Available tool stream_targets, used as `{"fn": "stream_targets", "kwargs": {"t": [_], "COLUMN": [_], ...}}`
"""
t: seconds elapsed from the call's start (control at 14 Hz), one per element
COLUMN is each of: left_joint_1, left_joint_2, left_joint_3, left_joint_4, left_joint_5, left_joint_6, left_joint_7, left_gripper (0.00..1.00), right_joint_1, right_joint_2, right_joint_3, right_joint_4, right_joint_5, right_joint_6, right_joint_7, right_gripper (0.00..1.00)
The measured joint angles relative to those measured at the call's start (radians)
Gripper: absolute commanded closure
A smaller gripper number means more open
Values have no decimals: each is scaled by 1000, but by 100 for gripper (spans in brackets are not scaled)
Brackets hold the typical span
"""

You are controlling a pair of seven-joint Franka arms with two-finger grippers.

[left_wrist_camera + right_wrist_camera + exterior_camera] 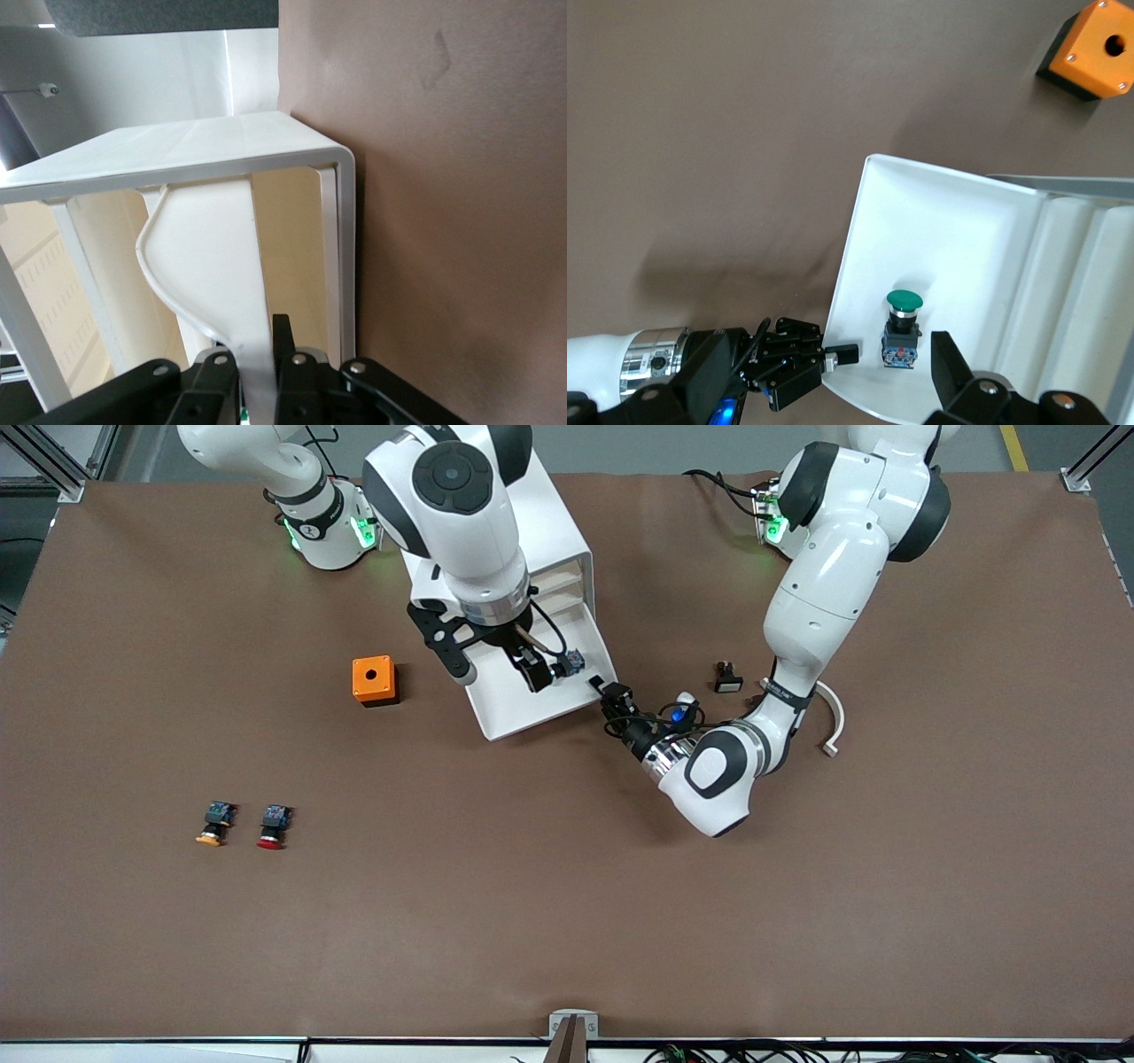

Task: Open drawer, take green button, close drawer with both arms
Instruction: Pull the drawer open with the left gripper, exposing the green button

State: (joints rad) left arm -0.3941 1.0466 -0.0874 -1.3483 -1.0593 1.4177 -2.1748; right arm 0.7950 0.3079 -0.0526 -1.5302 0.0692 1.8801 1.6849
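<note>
Now, left claw [257, 376] pinching drawer [939, 239] rim, right claw [554, 669] wide open over button [902, 320]

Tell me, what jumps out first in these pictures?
Two big white arms meet at a white cabinet whose lowest drawer is pulled out. The left end effector grips the drawer's front edge, while the right end effector hangs open over the green-capped button lying in the drawer. An orange box sits beside the cabinet.
</note>
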Motion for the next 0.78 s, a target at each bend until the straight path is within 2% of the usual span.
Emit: {"fn": "stream_targets", "kwargs": {"t": [0.07, 0.14, 0.28, 0.57, 0.78], "left_joint_1": [4, 5, 4, 21, 34], "left_joint_2": [0, 0, 0, 0, -1], "left_joint_3": [0, 0, 0, 0, -2], "left_joint_4": [0, 0, 2, 20, 55], "left_joint_5": [-3, -5, -9, -40, -55], "left_joint_6": [1, 2, 3, 53, 61], "left_joint_7": [0, 0, 4, 101, 251], "left_gripper": [66, 40, 1, 0, 0], "right_joint_1": [8, 18, 44, 98, 119], "right_joint_2": [7, 16, 38, 85, 107], "right_joint_3": [0, 0, 0, 0, -1], "right_joint_4": [0, 0, -5, -53, -65], "right_joint_5": [-2, -6, -15, -37, -42], "right_joint_6": [4, 7, 30, 126, 138], "right_joint_7": [3, 5, 12, 40, 58], "right_gripper": [0, 0, 0, 0, 0]}}
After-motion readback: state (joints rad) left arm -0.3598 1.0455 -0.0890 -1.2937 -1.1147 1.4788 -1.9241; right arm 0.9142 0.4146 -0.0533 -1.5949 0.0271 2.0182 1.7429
